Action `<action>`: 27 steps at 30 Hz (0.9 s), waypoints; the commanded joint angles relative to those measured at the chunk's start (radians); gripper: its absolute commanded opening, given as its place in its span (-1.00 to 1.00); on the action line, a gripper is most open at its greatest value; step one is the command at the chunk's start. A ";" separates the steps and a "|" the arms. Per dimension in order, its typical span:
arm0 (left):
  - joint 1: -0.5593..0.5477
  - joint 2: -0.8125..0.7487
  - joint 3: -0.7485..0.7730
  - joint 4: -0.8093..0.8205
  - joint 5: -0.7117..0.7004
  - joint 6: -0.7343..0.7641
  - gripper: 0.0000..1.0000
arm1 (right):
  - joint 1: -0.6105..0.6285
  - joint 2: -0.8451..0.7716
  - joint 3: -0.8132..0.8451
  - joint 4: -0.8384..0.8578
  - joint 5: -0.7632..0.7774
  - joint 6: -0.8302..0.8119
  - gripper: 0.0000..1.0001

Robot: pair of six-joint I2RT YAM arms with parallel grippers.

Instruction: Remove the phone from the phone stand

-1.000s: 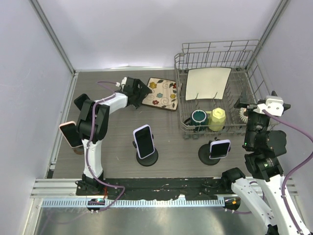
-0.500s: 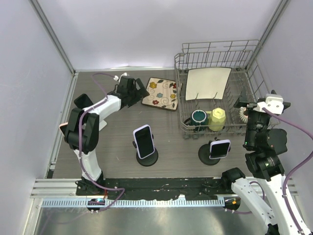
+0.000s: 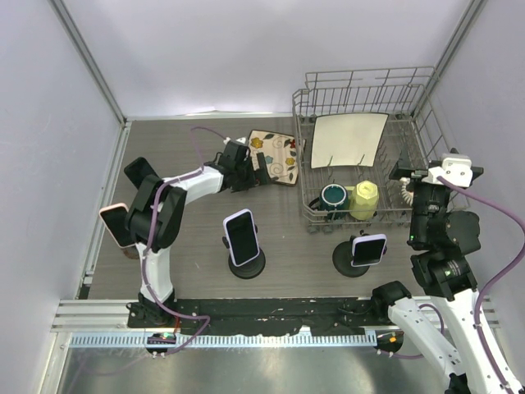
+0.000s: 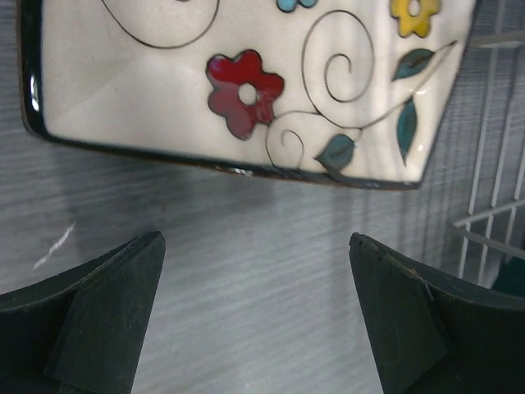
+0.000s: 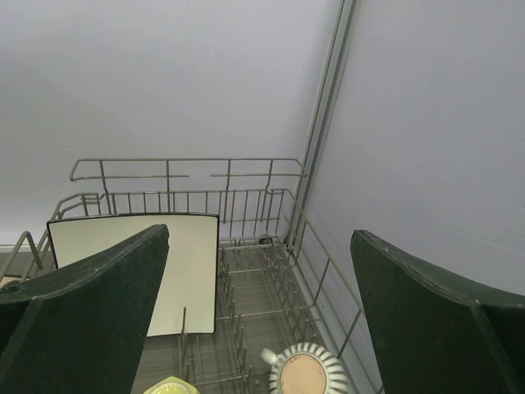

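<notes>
The dish rack (image 3: 361,156) was undisturbed, with the right gripper (image 5: 258,271) spread wide and empty at its right end. Within the last second the left gripper (image 4: 256,279), fingers apart and empty, had swung rightward to the near edge of the flowered plate (image 3: 275,156). The centre phone (image 3: 241,236) remained upright on its stand (image 3: 247,265), apart from both grippers, so removal had apparently not begun.

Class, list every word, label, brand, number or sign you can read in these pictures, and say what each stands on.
No readable text anywhere.
Phone on the left stand: dark screen, nothing written.
Phone on the right stand: dark screen, nothing written.
Floral plate: flowers and swirls only, no letters.
Pale strip at the table's near edge: any marks too small to read.
</notes>
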 commanded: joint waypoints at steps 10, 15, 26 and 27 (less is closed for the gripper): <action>0.129 0.213 0.293 -0.038 -0.044 0.011 0.99 | 0.005 -0.016 0.055 -0.034 0.021 -0.008 0.96; 0.203 0.299 0.465 -0.087 -0.036 0.005 1.00 | 0.005 -0.013 0.062 -0.050 0.030 -0.013 0.96; 0.229 0.261 0.518 -0.118 0.056 -0.026 0.99 | 0.003 -0.013 0.082 -0.098 0.019 0.002 0.96; 0.211 0.239 0.478 -0.105 0.073 -0.032 0.99 | 0.003 -0.015 0.081 -0.098 0.017 0.005 0.96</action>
